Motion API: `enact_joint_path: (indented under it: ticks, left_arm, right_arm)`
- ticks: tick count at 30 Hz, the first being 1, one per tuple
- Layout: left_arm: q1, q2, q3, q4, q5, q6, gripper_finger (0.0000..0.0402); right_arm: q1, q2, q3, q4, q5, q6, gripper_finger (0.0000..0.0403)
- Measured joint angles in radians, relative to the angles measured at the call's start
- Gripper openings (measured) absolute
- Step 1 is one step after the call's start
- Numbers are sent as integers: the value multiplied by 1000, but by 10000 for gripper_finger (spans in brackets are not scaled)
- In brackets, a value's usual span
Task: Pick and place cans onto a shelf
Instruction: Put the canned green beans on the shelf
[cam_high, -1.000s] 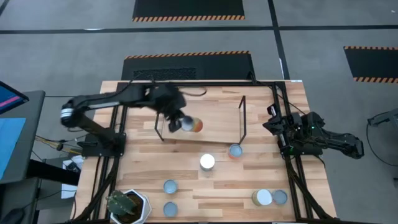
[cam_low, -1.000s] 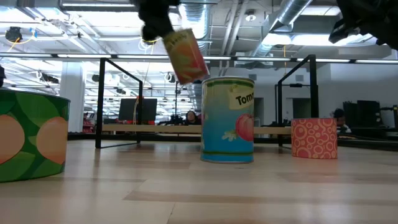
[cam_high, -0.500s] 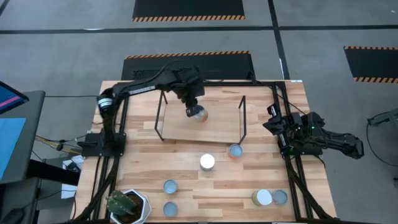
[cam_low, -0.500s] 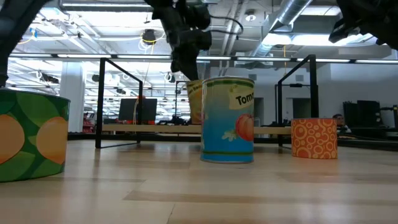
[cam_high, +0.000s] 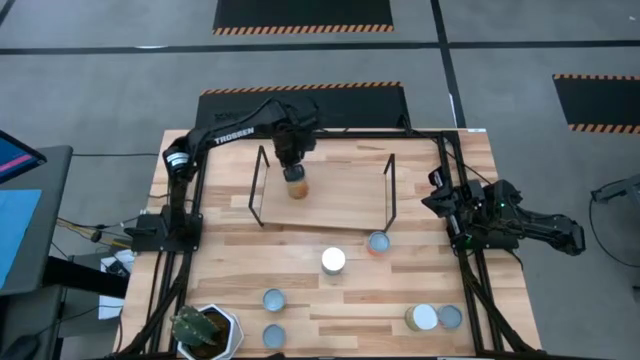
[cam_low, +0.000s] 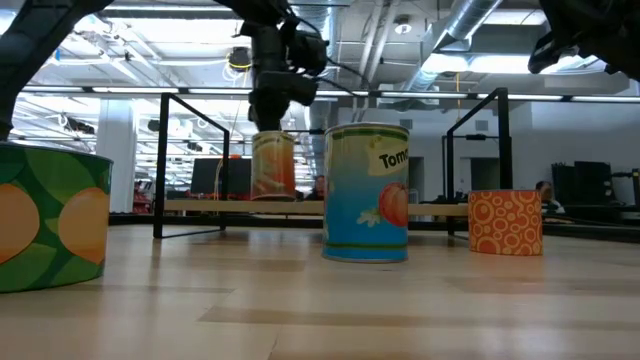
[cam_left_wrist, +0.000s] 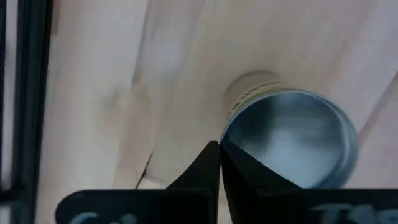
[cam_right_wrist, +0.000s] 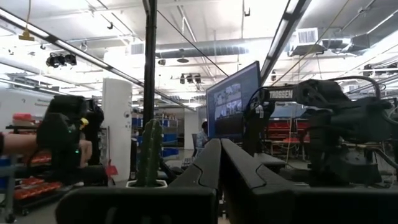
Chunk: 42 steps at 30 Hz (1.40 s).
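Note:
An orange-and-yellow can (cam_high: 296, 186) stands upright on the left part of the low wooden shelf (cam_high: 345, 205), also seen in the low view (cam_low: 272, 166). My left gripper (cam_high: 292, 166) is right above it, shut on its top edge. The can's silvery top (cam_left_wrist: 289, 140) shows beside the fingers in the left wrist view. My right gripper (cam_right_wrist: 219, 149) is shut and empty at the table's right edge (cam_high: 445, 205). Several other cans stand on the table in front of the shelf. My left gripper (cam_left_wrist: 219, 149) holds the can by the rim of its top (cam_left_wrist: 229, 127), at one side of the can. The two fingers are almost together on that rim, coming from above and pointing down. The can is upright below them, its bottom at the shelf board (cam_low: 272, 198).
A white-topped can (cam_high: 333, 261) and a pale-blue-topped one (cam_high: 378, 242) stand just in front of the shelf. Others stand at the near edge (cam_high: 273, 299) (cam_high: 424, 318). A hexagonal plant pot (cam_high: 205, 332) is at the near left. Black wire frames (cam_high: 391, 190) close the shelf's ends.
My left gripper has carried the can from the shelf's near side over the board, toward the far edge, and has gone down. The can hung tilted and high; now it is upright and low at the shelf board.

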<state>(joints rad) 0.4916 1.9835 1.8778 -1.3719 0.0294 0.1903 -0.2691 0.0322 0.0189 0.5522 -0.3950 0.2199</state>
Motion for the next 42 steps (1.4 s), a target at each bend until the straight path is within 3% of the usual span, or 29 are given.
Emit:
enact_joint_path:
  ticks: [14, 27, 42]
  left_arm:
    - [26, -2, 0, -88, -50, 6, 0]
    - [6, -3, -1, -115, -169, -25, 0]
    - [-15, -8, -2, -146, -152, -36, 0]
  right_arm:
    - [0, 0, 0, -6, 0, -5, 33]
    - [0, 0, 0, -23, 1, -11, 33]
    - [-1, 0, 0, -23, 2, -18, 33]
